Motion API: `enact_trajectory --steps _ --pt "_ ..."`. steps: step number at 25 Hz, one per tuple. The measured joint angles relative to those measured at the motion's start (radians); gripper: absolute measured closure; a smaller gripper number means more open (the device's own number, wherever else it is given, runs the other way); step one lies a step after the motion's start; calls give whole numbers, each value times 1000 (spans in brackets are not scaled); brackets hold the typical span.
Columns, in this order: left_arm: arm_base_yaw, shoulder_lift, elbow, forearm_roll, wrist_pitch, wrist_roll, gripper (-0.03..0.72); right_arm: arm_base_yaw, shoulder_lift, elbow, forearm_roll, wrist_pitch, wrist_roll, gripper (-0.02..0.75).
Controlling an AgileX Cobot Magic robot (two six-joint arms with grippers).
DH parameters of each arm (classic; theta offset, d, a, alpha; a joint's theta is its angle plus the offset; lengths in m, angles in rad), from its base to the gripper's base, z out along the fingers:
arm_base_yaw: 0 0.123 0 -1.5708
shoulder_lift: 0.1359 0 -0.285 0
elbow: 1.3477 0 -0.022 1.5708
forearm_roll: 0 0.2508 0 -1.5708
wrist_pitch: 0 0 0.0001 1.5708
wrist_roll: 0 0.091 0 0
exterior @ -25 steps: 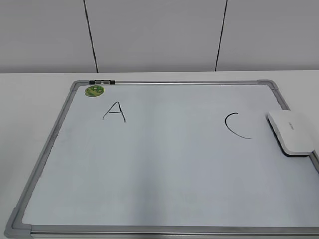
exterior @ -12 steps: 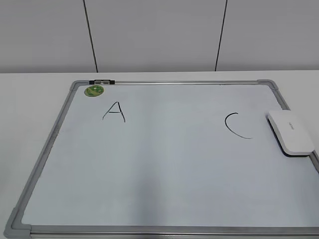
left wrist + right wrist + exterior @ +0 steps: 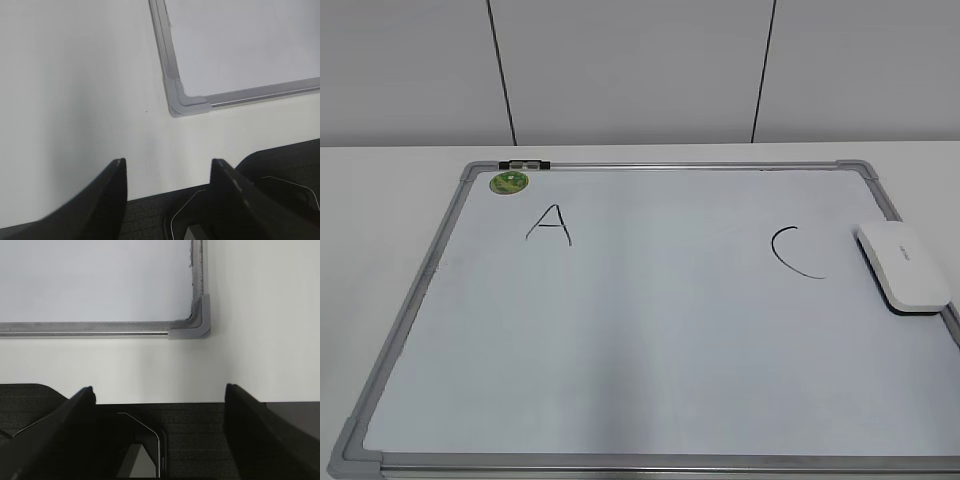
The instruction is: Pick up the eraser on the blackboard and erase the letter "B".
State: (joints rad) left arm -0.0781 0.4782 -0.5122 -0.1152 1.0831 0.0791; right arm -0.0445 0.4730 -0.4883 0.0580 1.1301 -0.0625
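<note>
The blackboard (image 3: 650, 330) is a white board with a grey frame lying flat on the white table. The eraser (image 3: 904, 266), a white block with a dark underside, lies on the board's right edge, beside the black "C" (image 3: 795, 252). A black "A" (image 3: 550, 225) is at the upper left. No letter "B" shows between them. My left gripper (image 3: 167, 172) is open and empty over the table near the board's front left corner (image 3: 182, 100). My right gripper (image 3: 159, 395) is open and empty near the front right corner (image 3: 197, 322). Neither gripper shows in the exterior view.
A small round green sticker (image 3: 509, 182) and a black-and-white clip (image 3: 524, 163) sit at the board's far left corner. White table (image 3: 380, 200) surrounds the board. A grey panelled wall stands behind. Dark robot base parts (image 3: 200, 440) lie under both grippers.
The eraser is still in the same place on the right edge of the board. Nothing on the board differs.
</note>
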Motion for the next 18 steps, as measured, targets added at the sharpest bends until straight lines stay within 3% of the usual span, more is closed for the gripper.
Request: enact_trajectory --steps 18 --pt "0 0 2 40 2 -30 281 0 0 0 -1 0 6 150"
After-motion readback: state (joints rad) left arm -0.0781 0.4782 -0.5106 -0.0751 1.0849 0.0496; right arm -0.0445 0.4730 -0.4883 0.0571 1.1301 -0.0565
